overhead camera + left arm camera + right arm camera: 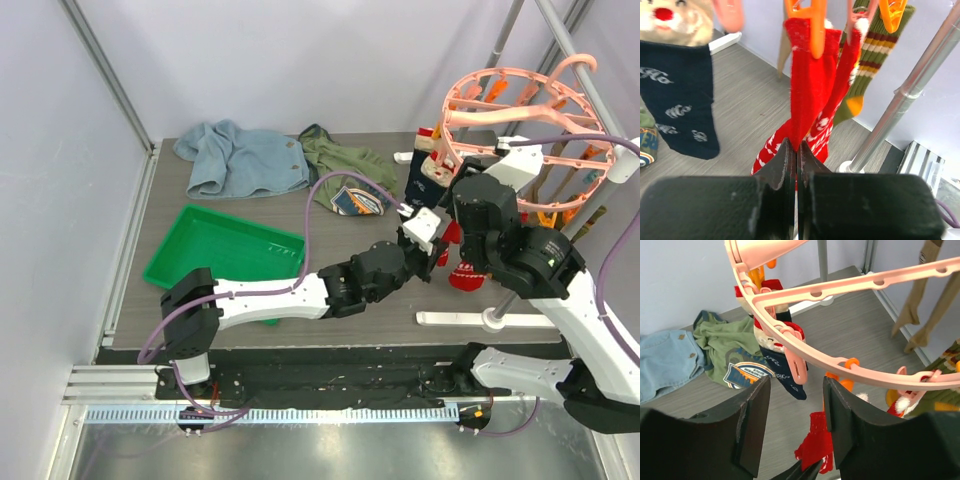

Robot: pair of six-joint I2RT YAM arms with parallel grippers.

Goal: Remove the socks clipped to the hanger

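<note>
The salmon-pink hanger (520, 105) hangs at the right on the grey rack; its ring also crosses the right wrist view (840, 290). A red sock with white pattern (810, 85) hangs from an orange clip (816, 25). My left gripper (796, 147) is shut on that sock's lower edge; it also shows in the top view (437, 250). A navy patterned sock (680, 95) hangs to the left, and an olive striped sock with an orange toe (875, 50) to the right. My right gripper (797, 410) is open and empty just below the ring, above the red sock (817, 445).
A grey rack pole (910, 90) stands close on the right, on a white base (480, 320). A green tray (225, 255) lies on the table at left. A light-blue garment (235, 160) and an olive-green one (345, 170) lie at the back.
</note>
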